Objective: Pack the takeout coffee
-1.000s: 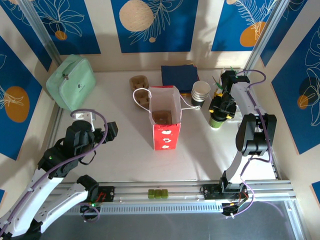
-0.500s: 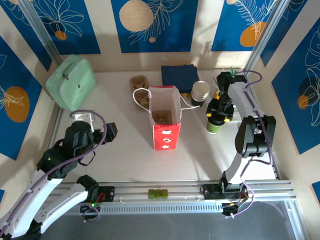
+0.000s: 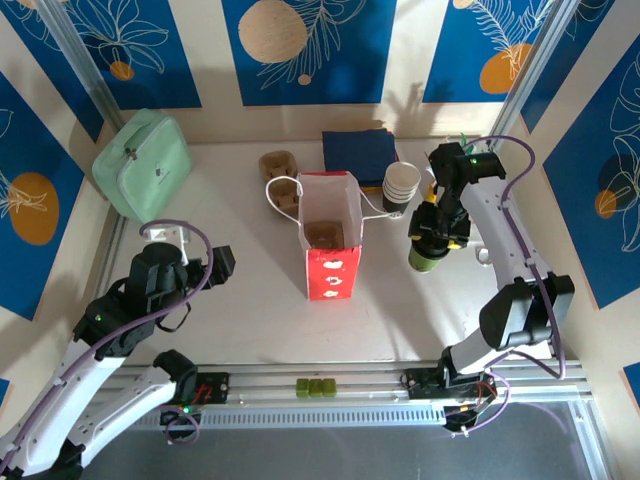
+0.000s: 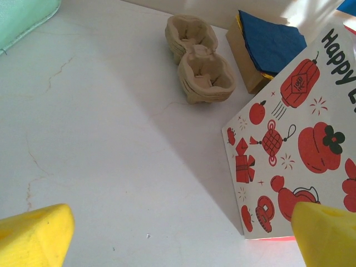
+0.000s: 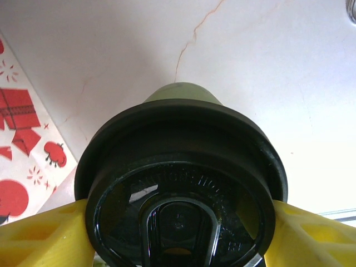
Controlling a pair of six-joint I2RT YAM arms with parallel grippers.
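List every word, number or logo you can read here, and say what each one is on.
"Happy": printed on the red-and-white gift bag; the next word runs out of frame.
Marks on the bag's lantern drawing: too small to read.
Embossing on the black lid of the takeout coffee: too blurred to read.

Cup (image 5: 178, 93): olive green; lid (image 5: 181, 189) glossy blk. Bag (image 4: 295, 128): white, carries red prints (lanterns, gift boxes, fruit) + blk lettering; low front panel red w/ white shapes. Napkins (image 4: 272, 41): dark blue. Cup trays (image 4: 200, 72): tan cardboard. Case (image 3: 143, 163): mint green. Cup stack (image 3: 401, 185): white, dark base. Table (image 4: 100, 144): white w/ faint brown veins. Walls (image 3: 170, 50): blue w/ white leaf outlines, orange & cream discs. L fingers (image 4: 34, 236), R fingers (image 5: 39, 233): yellow.
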